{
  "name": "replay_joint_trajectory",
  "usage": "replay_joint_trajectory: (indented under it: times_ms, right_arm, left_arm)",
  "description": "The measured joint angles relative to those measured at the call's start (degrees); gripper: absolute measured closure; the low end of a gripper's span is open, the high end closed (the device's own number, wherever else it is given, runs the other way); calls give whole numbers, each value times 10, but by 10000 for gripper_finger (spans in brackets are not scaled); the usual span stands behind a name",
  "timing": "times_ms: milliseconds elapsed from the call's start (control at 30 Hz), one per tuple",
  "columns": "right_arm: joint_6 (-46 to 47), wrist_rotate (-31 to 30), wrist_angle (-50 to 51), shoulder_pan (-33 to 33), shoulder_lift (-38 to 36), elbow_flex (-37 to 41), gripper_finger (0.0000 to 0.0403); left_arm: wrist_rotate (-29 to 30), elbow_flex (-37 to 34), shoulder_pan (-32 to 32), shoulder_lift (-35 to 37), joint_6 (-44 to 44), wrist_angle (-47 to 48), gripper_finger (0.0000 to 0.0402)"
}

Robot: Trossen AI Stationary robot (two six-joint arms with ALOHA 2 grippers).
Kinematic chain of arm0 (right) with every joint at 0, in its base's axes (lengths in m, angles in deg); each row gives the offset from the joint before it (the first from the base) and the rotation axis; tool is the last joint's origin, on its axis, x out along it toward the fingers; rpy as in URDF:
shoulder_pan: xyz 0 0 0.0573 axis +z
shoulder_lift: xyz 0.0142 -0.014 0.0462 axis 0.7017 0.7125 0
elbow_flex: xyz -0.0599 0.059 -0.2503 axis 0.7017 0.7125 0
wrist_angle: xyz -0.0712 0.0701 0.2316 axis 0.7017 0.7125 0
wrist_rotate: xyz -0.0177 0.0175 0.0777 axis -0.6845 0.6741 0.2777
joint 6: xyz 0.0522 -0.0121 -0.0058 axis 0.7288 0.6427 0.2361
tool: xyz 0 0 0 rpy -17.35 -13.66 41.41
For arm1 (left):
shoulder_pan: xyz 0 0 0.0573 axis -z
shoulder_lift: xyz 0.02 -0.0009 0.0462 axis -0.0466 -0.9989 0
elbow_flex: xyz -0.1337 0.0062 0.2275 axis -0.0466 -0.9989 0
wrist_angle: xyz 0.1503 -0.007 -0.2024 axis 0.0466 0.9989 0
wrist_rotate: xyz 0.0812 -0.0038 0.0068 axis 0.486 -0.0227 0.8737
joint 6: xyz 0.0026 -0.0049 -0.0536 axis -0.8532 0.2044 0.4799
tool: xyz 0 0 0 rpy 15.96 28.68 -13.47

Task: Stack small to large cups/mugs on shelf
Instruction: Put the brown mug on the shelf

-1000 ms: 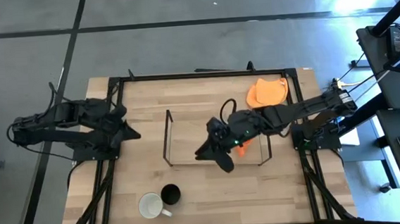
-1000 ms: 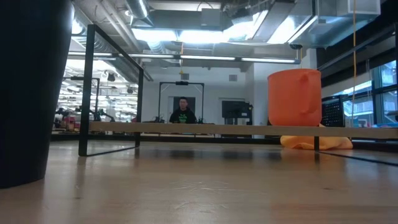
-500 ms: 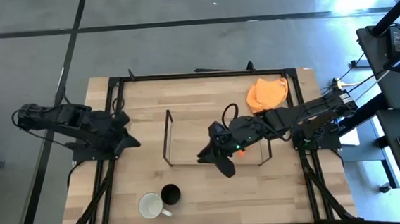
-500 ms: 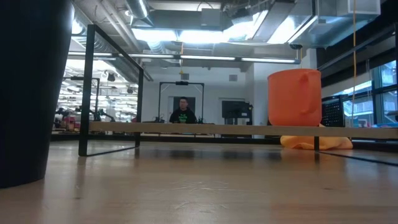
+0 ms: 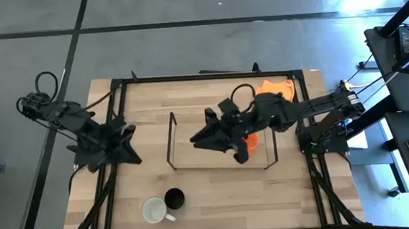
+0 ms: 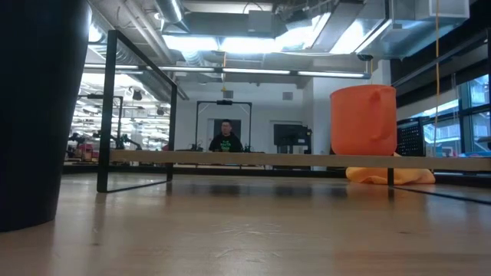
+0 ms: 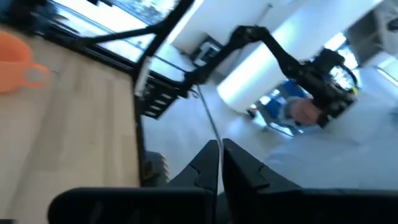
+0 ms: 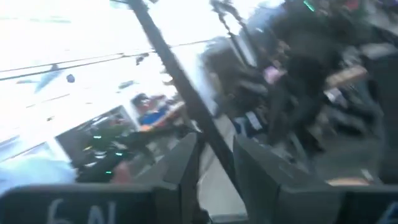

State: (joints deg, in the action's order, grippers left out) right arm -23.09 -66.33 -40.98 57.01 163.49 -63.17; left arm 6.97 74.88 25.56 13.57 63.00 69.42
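The orange mug (image 5: 245, 145) stands upright on the right end of the black wire shelf (image 5: 172, 142); the low view shows it there too (image 6: 364, 119), with nothing touching it. The white mug (image 5: 153, 210) and the black mug (image 5: 174, 198) stand side by side on the table near its front edge; the black mug fills the left of the low view (image 6: 31, 115). My right gripper (image 5: 214, 144) is open and empty above the shelf, just left of the orange mug. My left gripper (image 5: 124, 145) is shut and empty at the table's left side.
An orange cloth (image 5: 273, 89) lies at the table's far right corner. The black table frame (image 5: 202, 76) runs around the tabletop. A person (image 6: 225, 138) shows far off in the room behind the table.
My right gripper has risen over the shelf; the mug has stayed still on the shelf. My left gripper has gone a little toward the table's near edge as its arm folded back.
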Motion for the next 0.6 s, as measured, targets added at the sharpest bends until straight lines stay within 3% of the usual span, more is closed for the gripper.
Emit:
replay_joint_trajectory:
  times_ms: [133, 267, 467, 600]
  right_arm:
    - [-64, 1, 13, 18, -1, -60, 297]
    - [-127, -55, 97, 37, 4, -123, 297]
    - [-139, -80, 225, 67, 42, -212, 297]
    - [-152, -90, 284, 89, 50, -242, 297]
  left_arm:
    - [14, 0, 53, -11, 13, -51, 387]
    - [58, 0, 117, -27, 11, -87, 392]
    - [210, 0, 236, -61, 38, -77, 400]
    - [297, 0, 318, -96, 159, -15, 400]
